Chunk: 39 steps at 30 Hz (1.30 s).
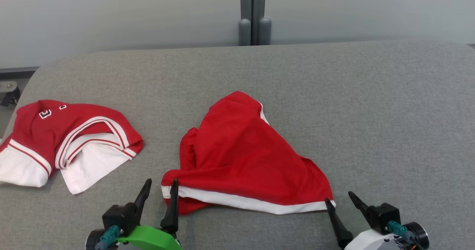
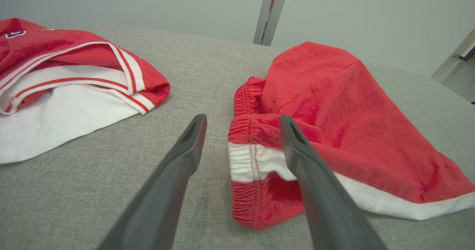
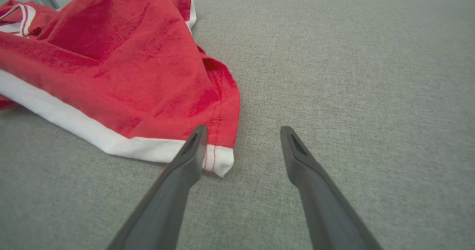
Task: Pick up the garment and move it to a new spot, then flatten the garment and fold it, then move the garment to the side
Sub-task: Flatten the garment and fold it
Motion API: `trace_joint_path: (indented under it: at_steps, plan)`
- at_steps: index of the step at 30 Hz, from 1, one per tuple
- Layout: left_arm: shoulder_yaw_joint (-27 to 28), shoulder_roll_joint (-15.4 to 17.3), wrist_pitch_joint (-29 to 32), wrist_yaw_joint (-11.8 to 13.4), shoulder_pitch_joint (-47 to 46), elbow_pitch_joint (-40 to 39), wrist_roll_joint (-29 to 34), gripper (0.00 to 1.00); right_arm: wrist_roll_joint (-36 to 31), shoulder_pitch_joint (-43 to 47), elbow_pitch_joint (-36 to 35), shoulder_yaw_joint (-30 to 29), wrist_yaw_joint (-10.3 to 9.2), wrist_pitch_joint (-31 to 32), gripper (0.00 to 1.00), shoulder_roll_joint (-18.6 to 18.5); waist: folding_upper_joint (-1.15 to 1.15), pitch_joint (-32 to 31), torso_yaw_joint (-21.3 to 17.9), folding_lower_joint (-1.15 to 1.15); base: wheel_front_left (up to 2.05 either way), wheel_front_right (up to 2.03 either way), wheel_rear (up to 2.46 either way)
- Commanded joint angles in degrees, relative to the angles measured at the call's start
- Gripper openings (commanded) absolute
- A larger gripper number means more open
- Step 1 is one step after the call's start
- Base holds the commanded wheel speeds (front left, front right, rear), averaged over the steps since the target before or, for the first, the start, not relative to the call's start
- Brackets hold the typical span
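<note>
Shorts point(image 1: 245, 157), red with a white band, lie crumpled on the grey worktop point(image 1: 371, 112) between our claws. Our left claw point(image 1: 161, 183) gapes wide at their waistband end, our right claw point(image 1: 338, 197) equally wide at the hem corner; we grip nothing.

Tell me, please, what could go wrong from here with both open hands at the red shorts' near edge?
The right hand has just the hem corner of the red shorts between its fingers; a grip there may slip off.
The left hand is at the bunched waistband corner, so it may pinch uneven layers and lift them twisted.
The red-and-white jersey lies close on the left; moving the shorts aside could drag over it.
</note>
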Motion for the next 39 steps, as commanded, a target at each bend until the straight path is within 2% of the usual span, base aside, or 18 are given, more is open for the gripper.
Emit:
trace_joint_path:
  at_steps: [1, 9, 10, 11, 12, 13, 14, 25, 33, 39]
  plan:
    - [0.00, -0.08, -0.04, -0.17, 0.72, -0.22, 0.53, 1.00, 0.84, -0.08, 0.64, 0.41, -0.06, -0.01, 1.00, -0.11, 0.00, 0.26, 0.17, 0.00, 0.00, 0.00, 0.00]
    - [-0.73, -0.18, -0.04, -0.17, -0.86, 0.03, 0.55, 1.00, 3.11, -2.18, 5.06, 2.31, -0.06, 0.00, 1.00, -0.04, 0.00, 1.62, 1.52, 0.00, 0.00, 0.00, 0.00]
    - [-0.80, -0.17, -0.05, -0.17, -0.96, 0.06, 0.42, 1.00, 3.23, -2.34, 5.48, 2.65, -0.06, -0.01, 0.93, -0.04, 0.00, 1.69, 1.63, 0.00, 0.00, 0.00, 0.00]
    - [-0.90, -0.15, -0.05, -0.17, -1.09, 0.09, 0.31, 1.00, 3.41, -2.39, 6.14, 3.10, -0.06, 0.00, 0.70, -0.03, 0.00, 1.78, 1.78, 0.00, 0.00, 0.00, 0.00]
    - [-1.02, -0.11, -0.04, -0.17, -1.18, 0.10, 0.20, 1.00, 3.72, -2.50, 6.76, 3.49, -0.06, 0.00, 0.70, -0.03, 0.00, 1.90, 1.94, 0.00, 0.00, 0.00, 0.00]
    - [-1.10, -0.08, -0.04, -0.17, -1.19, 0.13, 0.08, 1.00, 3.84, -2.68, 7.07, 3.63, -0.06, 0.01, 0.27, -0.04, 0.00, 1.98, 2.03, 0.00, 0.00, 0.00, 0.00]
    - [-1.29, 0.02, -0.04, -0.17, -1.15, 0.19, -0.16, 1.00, 3.92, -2.85, 7.24, 3.66, -0.05, 0.01, 0.00, -0.02, 0.00, 2.01, 2.14, 0.00, 0.00, 0.00, 0.00]
    - [-5.99, 1.95, -0.04, -0.17, -0.97, 0.72, -4.53, 1.00, 2.76, -3.19, 4.35, 1.12, -0.05, 0.00, 0.00, -0.06, 0.00, 1.70, 2.54, 0.00, 0.00, 0.00, 0.00]
    - [-9.69, 3.34, -0.05, -0.17, -1.63, 1.65, -10.36, 1.00, 2.57, -3.11, 3.83, 0.66, -0.05, -0.01, 0.00, -0.05, 0.00, 1.50, 2.37, 0.00, 0.00, 0.00, 0.00]
    - [-11.80, 4.76, -0.04, -0.17, -2.40, 1.70, -13.58, 1.00, 1.47, -3.59, 3.19, -2.37, -0.06, 0.00, 0.00, -0.04, 0.00, 1.66, 2.18, 0.00, 0.00, 0.00, 0.00]
